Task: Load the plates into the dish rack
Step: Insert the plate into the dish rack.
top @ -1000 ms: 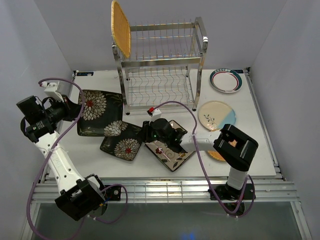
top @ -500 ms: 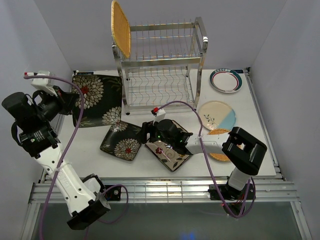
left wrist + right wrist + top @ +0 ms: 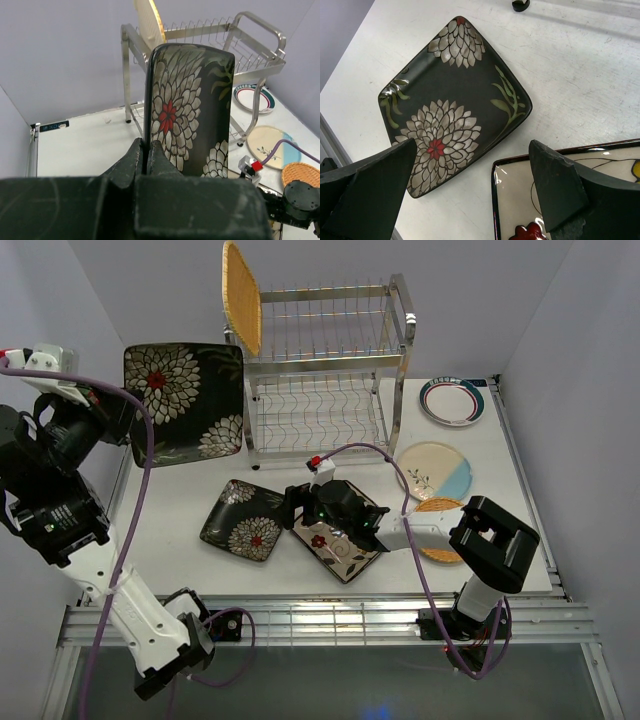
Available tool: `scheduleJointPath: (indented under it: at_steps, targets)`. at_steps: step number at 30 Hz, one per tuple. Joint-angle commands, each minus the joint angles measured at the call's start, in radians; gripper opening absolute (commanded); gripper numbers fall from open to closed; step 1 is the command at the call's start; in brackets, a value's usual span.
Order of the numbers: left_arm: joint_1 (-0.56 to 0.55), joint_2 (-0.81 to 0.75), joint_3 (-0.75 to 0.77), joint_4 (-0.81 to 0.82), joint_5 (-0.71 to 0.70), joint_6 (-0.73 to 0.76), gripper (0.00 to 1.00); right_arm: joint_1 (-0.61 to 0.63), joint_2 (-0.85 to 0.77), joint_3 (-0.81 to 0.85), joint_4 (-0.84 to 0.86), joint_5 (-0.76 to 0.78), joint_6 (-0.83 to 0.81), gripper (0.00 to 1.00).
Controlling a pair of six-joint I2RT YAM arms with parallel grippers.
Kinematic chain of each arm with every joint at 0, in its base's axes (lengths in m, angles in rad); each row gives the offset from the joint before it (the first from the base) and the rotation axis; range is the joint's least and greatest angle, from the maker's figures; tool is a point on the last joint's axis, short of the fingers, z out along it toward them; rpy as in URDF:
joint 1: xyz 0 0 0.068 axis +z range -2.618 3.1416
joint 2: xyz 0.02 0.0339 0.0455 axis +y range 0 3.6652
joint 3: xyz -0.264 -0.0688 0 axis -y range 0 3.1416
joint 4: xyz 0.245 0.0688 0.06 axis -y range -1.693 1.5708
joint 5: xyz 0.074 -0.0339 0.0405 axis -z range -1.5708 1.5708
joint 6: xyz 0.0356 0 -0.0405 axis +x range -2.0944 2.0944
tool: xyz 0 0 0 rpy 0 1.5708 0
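Bright, even light; soft shadows

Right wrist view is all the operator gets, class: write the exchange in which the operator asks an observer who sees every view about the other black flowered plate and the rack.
Operator: Where is the second black flowered plate?
Observer: Off the table, left of the dish rack; the left gripper is shut on its edge.
Operator: Is anything loaded in the rack?
Observer: One woven plate, upright at the left end of the top tier.
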Motion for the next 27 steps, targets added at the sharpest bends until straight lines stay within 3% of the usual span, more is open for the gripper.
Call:
scheduleJointPath:
  at_steps: [1,12,27]
  targets:
    - [0.002,0.039,0.100,0.077,-0.003,-0.090,0.00,0.001,-0.033,-0.002,0.049,0.022,-0.016,0.98]
    - [0.001,0.165,0.344,0.099,-0.030,-0.208,0.00,0.000,-0.036,0.004,0.046,0.016,-0.015,0.98]
    - [0.002,0.085,0.245,0.224,-0.041,-0.311,0.00,0.069,-0.119,-0.036,0.127,-0.048,-0.024,0.98]
